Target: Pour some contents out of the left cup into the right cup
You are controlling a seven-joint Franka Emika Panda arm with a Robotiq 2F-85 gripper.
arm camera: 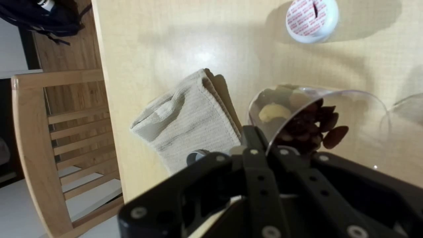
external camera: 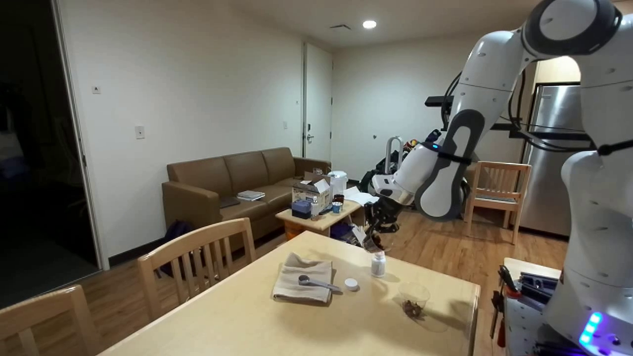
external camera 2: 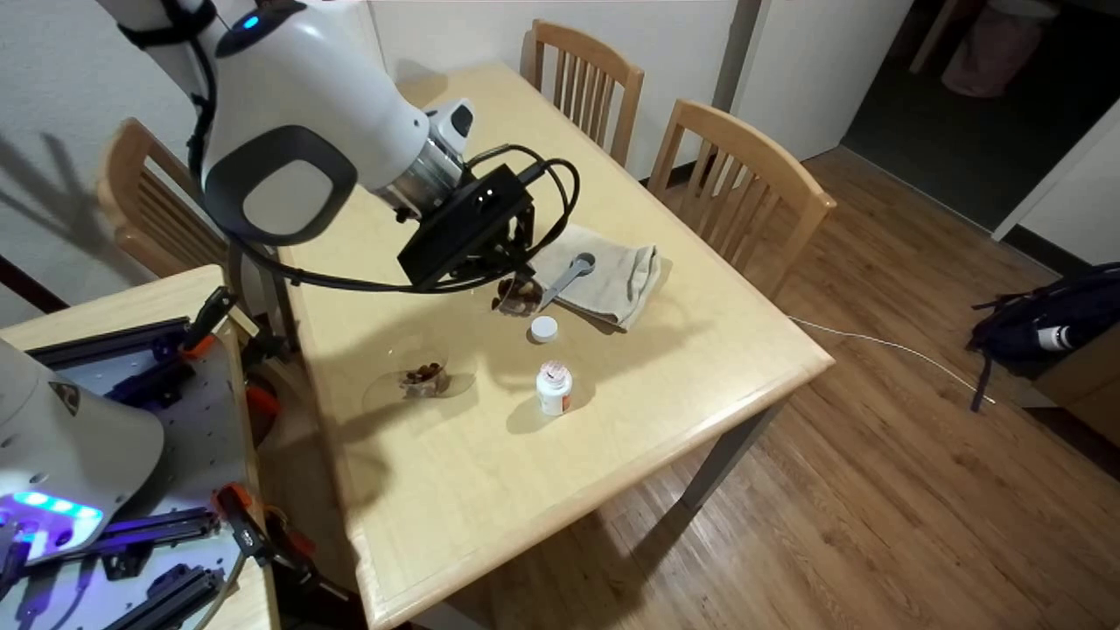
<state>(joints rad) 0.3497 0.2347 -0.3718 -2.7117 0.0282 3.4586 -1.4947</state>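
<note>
My gripper is shut on the rim of the left cup, a clear cup with dark brown, nut-like pieces and a paler one inside. The left cup hangs above the table, tilted, in both exterior views; the gripper is right above it. Some of its pieces lie close to the open rim. Nearer the robot base, the right cup stands on the table, also clear, with brown pieces at its bottom. The two cups are apart. Part of the pinched rim is hidden behind the fingers.
A white bottle stands uncapped near the cups, its white cap lying close by. A folded beige cloth carries a grey scoop. Wooden chairs line the far side of the table.
</note>
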